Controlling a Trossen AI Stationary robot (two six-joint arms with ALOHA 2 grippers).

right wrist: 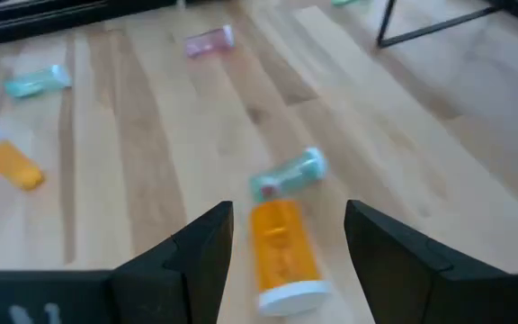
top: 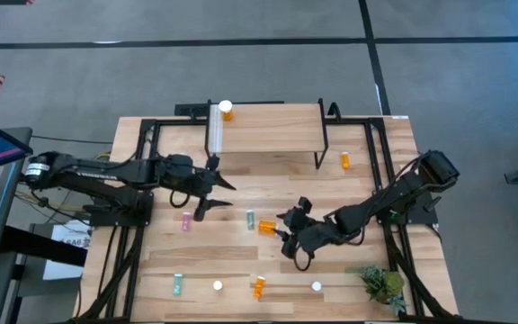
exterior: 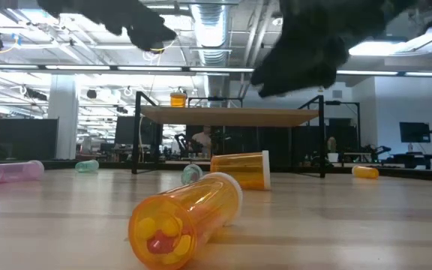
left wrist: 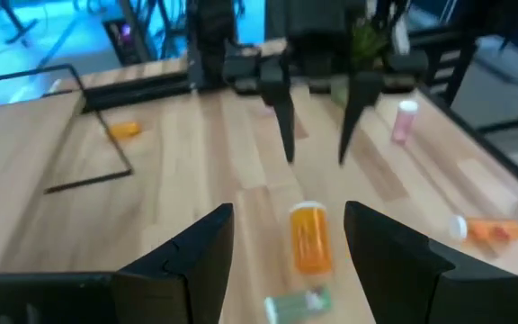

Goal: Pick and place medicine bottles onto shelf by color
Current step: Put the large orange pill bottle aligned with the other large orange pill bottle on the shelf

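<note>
Right gripper (top: 284, 236) | spread, empty, above and short of the wide orange bottle (top: 267, 227) lying at its 9 o'clock, so you can't pinch yet | left gripper (top: 216, 194) spread, idle | shelf (top: 268, 128) at 12 holds 1 orange bottle (top: 227, 110).

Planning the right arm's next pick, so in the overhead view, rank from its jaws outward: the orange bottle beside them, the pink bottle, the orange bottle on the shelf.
From the right gripper:
1. Orange lying bottle, table middle.
2. Pink bottle, left of middle.
3. Orange white-capped bottle, on the light-wood shelf, far edge.

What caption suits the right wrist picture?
Open right pincer poised above a lying orange white-capped bottle beside a teal bottle.
</note>
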